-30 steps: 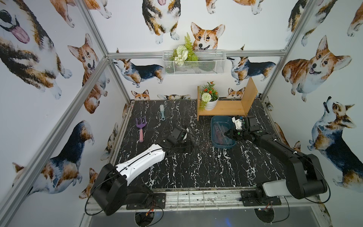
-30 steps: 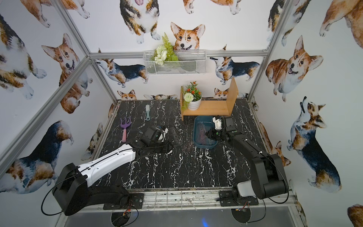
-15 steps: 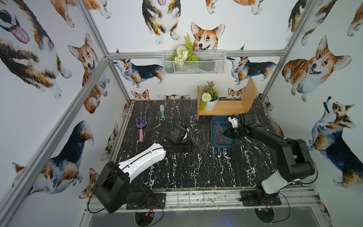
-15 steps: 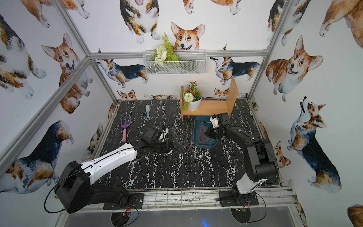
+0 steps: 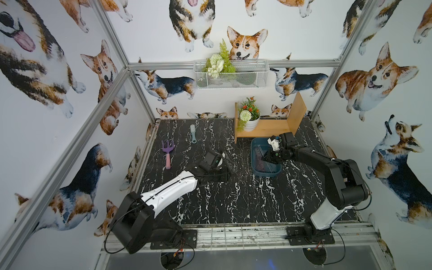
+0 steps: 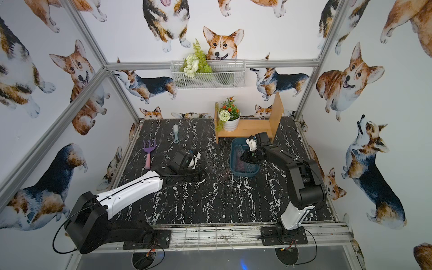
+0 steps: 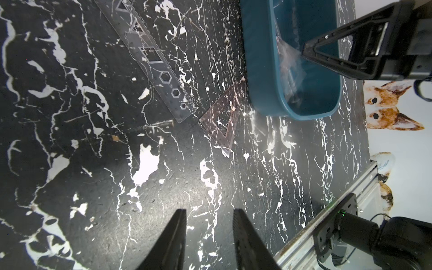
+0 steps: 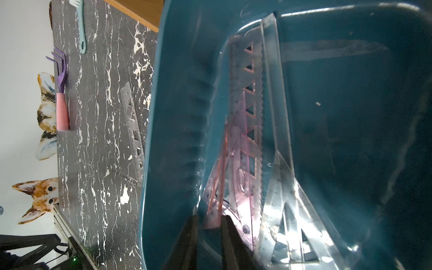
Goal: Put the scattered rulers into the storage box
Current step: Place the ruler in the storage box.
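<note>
My left hand [image 7: 209, 211] hangs spread and empty over the worktop [image 7: 93, 163]. My right hand [image 8: 210, 218], inside the storage box [image 8: 177, 93], straddles a pink ruler [image 8: 219, 187]; whether it pinches, I cannot tell.

1. Legible text, brand names, labels, signs: none in any view.
2. Clear set square [image 8: 272, 203] in storage box [image 8: 177, 117]: fine graduation ticks along the edges; digits too blurred to read.
3. Pink-tinted stencil ruler [image 8: 257, 112] in the same box: toothed edge and triangular cut-outs; no readable figures.
4. Long straight ruler [image 7: 138, 39] on tabletop [image 7: 93, 187]: shape cut-outs only; no readable marking.
5. Purple-tinted set square [image 7: 217, 106] beside the box: scale not resolvable.
</note>
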### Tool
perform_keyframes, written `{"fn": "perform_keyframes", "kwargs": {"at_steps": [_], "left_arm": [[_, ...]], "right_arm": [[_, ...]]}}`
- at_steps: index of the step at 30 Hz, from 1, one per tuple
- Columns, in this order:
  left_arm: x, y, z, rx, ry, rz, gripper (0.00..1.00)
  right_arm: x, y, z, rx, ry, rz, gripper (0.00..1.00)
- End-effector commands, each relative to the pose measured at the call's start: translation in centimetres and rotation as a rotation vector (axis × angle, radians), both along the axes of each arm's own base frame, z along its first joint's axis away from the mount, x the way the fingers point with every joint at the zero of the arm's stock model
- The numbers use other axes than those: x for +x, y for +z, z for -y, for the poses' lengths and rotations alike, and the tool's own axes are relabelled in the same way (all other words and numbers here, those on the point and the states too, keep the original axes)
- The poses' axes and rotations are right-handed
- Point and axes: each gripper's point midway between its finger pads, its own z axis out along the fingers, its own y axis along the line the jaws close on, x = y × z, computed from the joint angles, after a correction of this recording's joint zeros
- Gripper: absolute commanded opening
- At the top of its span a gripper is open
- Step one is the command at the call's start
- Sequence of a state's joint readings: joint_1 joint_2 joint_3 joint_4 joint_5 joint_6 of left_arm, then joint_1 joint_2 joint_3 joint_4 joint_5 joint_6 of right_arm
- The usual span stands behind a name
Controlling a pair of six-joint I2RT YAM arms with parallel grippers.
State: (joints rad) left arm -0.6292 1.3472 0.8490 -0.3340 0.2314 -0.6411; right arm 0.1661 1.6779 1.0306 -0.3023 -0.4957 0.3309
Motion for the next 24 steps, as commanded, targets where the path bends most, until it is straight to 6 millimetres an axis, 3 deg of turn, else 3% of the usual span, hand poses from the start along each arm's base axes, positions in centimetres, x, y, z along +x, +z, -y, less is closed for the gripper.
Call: {"fn": "perform_keyframes", "kwargs": {"at_steps": [1, 9, 15, 24], "left_arm": [[0.0, 0.2, 0.0, -0.01, 0.004, 0.008, 0.39], [0.1, 0.6, -0.2, -0.015, 0.018, 0.02, 0.39], [0.1, 1.0, -0.8, -0.012, 0.042, 0.035, 0.39], [0.2, 1.2, -2.7, -0.005, 0.104, 0.045, 0.39]], "right_arm": [[0.3, 0.6, 0.2, -0.026, -0.003, 0.02, 0.41], [0.4, 2.8, 0.2, -0.131, -0.004, 0.095, 0.58], [-0.6, 5.0, -1.8, -0.177, 0.03, 0.164, 0.6], [-2.9, 6.5, -6.1, -0.182, 0.115, 0.213, 0.62]]}}
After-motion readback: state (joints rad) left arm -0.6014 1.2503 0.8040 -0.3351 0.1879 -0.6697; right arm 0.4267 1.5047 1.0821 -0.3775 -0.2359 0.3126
